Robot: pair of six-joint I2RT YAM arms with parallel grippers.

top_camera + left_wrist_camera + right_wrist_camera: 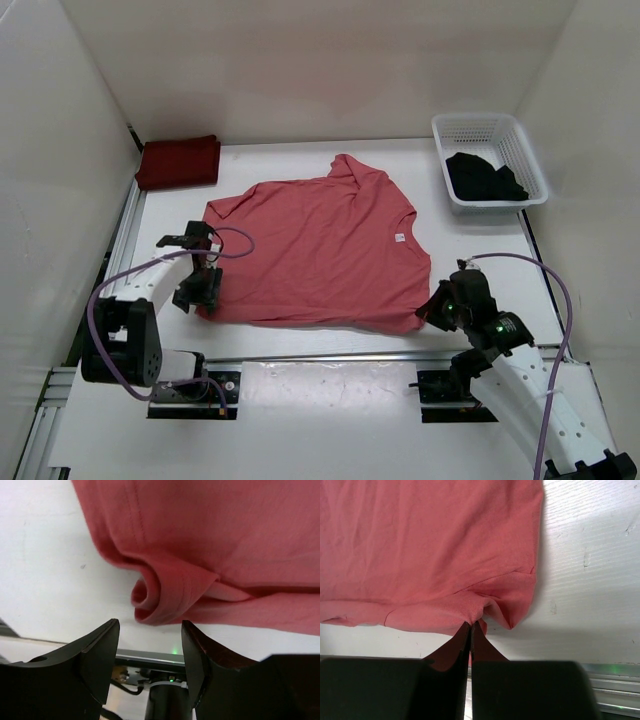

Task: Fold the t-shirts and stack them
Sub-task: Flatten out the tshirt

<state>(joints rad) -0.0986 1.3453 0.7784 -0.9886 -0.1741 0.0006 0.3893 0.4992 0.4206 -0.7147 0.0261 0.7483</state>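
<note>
Top external view leaves the black t-shirt [485, 178] hard to read, a dark crumpled heap in the white basket [497, 127] at upper right; each wrist view cuts off most of the cloth. We see the maroon t-shirt [178, 162] folded at upper left; the salmon t-shirt [320, 250] lies spread mid-frame on the counter [480, 250], its collar toward the right. The left claw [150, 630] stands released, a curled stitched edge just before its fingers; the right claw [471, 626] is clenched on the salmon cloth's lower right corner.
</note>
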